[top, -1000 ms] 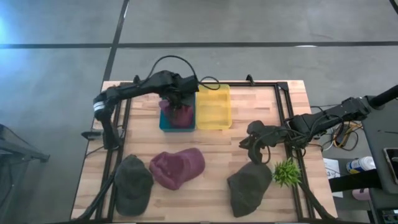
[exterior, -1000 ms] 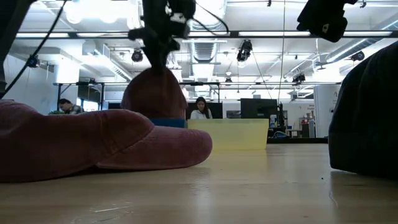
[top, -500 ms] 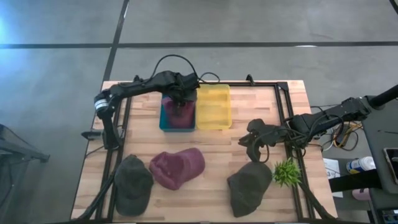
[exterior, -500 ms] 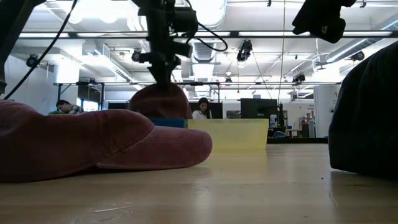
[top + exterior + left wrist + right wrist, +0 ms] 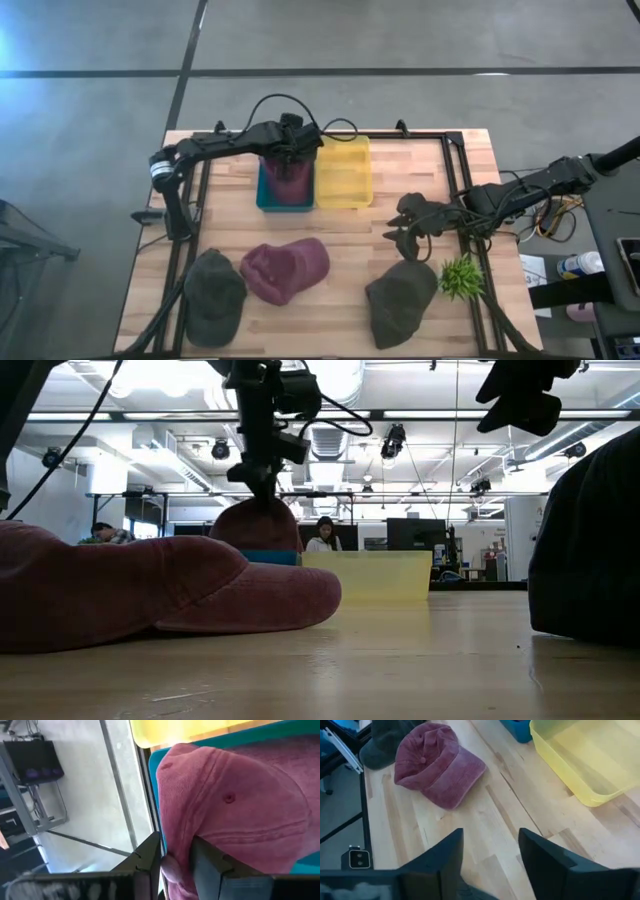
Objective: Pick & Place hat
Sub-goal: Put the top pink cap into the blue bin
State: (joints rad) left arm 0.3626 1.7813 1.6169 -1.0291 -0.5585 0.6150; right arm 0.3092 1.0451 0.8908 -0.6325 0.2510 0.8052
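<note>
Hat in bin: maroon cap (image 5: 235,805), soft brushed fabric, stitched panels meeting at a top button, crown rounded; it sits in the teal bin (image 5: 268,195) at the table's far side, bulging above the rim.
Left gripper: left gripper (image 5: 175,862) is over the teal bin, its dark fingers slightly apart with a fold of the maroon fabric between them; whether they still pinch it I cannot tell.
Right gripper: right gripper (image 5: 403,236) hovers over the bare wood just beyond the dark olive cap (image 5: 400,300), fingers parted, nothing between them.
Second maroon cap: maroon cap on the table (image 5: 437,765), same plush cloth, lying on the boards near the front.
Other hats: another dark green cap (image 5: 214,295) at the front left.
Yellow bin: yellow bin (image 5: 343,172), smooth translucent plastic, rectangular, touching the teal one.
Table: wooden table (image 5: 350,230), pale planks with visible grain.
Plant: small spiky green plant (image 5: 461,276) beside the olive cap.
</note>
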